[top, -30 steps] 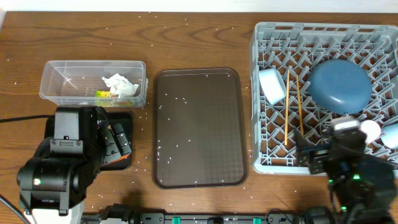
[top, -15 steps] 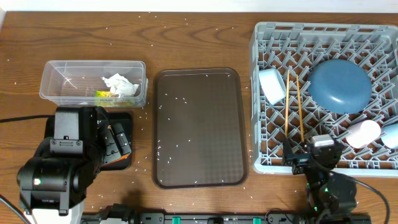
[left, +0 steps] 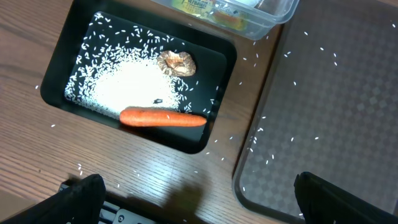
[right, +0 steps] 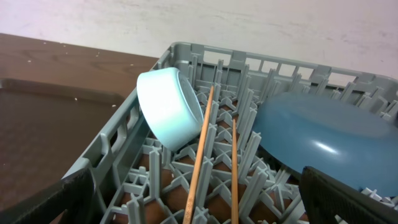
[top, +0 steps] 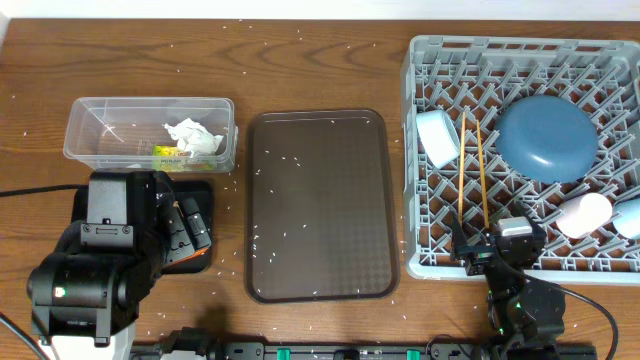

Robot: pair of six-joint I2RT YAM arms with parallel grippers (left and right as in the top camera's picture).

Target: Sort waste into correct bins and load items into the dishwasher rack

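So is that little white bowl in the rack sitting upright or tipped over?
Tipped. The bowl lies on its side among the pegs of the rack, beside the chopsticks, not resting on its base.

I read this station as a robotics test cell staged as a kitchen clean-up. Indicators:
1. A wood-grain bench (top: 320,60) backed by a plain pale wall (right: 186,25).
2. A grey dishwasher rack (top: 520,43) standing free on the bench surface.
3. The left arm (top: 95,280) and right arm (top: 525,310) at the near edge, with a black cable (top: 30,192) trailing off the left side.
4. Loose white rice grains (left: 118,87) scattered across bench and trays.
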